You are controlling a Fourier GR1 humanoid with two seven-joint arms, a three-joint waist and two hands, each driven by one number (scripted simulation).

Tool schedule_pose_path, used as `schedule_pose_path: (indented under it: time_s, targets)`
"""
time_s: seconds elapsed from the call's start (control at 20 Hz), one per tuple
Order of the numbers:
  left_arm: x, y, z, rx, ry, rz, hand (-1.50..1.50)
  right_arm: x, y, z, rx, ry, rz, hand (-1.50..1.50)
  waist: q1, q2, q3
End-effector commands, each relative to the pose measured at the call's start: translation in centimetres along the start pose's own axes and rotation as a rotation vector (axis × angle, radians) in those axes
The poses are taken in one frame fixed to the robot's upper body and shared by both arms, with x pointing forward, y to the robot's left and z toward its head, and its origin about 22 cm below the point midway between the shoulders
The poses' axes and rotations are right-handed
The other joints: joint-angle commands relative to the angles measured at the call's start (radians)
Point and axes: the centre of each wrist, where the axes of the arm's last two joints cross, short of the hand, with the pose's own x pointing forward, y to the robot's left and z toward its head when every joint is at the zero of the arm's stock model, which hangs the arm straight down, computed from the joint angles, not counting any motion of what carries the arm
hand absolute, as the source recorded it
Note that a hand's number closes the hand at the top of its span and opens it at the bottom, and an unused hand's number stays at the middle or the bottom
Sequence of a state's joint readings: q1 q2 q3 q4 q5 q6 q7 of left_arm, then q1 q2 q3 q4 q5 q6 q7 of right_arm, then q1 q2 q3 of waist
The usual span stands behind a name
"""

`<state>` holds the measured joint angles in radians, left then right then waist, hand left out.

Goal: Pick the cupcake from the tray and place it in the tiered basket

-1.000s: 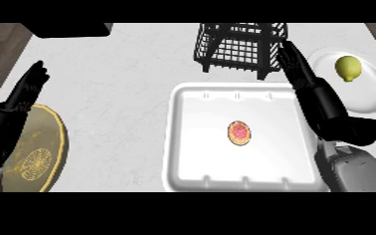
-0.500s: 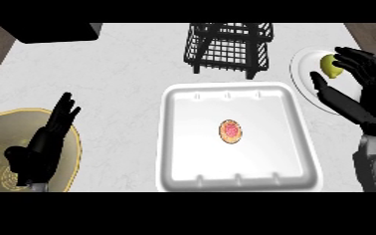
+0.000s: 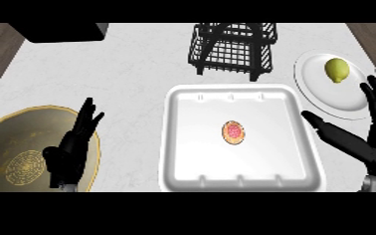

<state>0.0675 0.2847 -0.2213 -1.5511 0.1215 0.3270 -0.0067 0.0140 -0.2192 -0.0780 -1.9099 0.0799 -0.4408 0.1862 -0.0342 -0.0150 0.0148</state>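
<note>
White tray (image 3: 197, 152) fills the lower centre of the frame. The cupcake (image 3: 234, 131) sits near its middle, pink top facing up, apart from every wall of the tray.

I judge the cupcake light, soft and easily crushed, and its topping likely to smear. I would take hold low on its sides, below the topping, with fingers opposite the thumb, and keep it level.

My right hand (image 3: 341, 139) shows at the right edge, fingers straight and spread, holding nothing. It lies to the right of the tray, only the thumb tip reaching the rim, well away from the cupcake.

My left hand (image 3: 73, 149) rests at lower left, fingers straight, empty, over the edge of a gold plate (image 3: 22, 129).

The black wire basket (image 3: 234, 50) stands at top centre, just beyond the tray. A white plate (image 3: 323, 92) carrying a lemon (image 3: 336, 69) lies at upper right.
</note>
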Motion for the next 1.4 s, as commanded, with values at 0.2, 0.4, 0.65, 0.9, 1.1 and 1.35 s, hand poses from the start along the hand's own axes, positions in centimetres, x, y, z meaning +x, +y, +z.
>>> schedule_pose_path:
  time_s: [0.2,0.4,0.65,0.9,1.1,1.35]
  targets:
    - [-3.2,-1.0,1.9,0.014,0.167,-0.015,0.0,1.2,-0.3,4.0,0.353,0.207,0.405,-1.5,0.019,0.015,-0.024]
    - [-3.1,-0.8,1.6,-0.002,0.163,-0.017,0.0,4.1,-0.6,3.5,0.396,0.228,0.66,-1.5,0.031,0.018,-0.027]
    - [-2.8,-1.0,1.0,0.0,0.15,-0.023,0.0,7.3,1.3,5.0,0.342,0.261,0.82,-1.5,0.043,0.016,-0.023]
    - [-2.6,-1.1,0.1,-0.003,0.163,-0.008,0.0,8.3,4.6,6.9,0.319,0.299,0.872,-1.5,0.045,0.017,-0.019]
    - [-3.6,-2.7,1.3,-0.018,0.154,-0.021,0.0,7.6,7.2,6.6,0.322,0.311,0.945,-1.5,0.052,0.018,-0.019]
    - [-2.8,-0.5,-0.1,-0.012,0.144,-0.022,0.0,5.8,10.4,5.8,0.35,0.373,1.09,-1.5,0.064,0.022,-0.02]
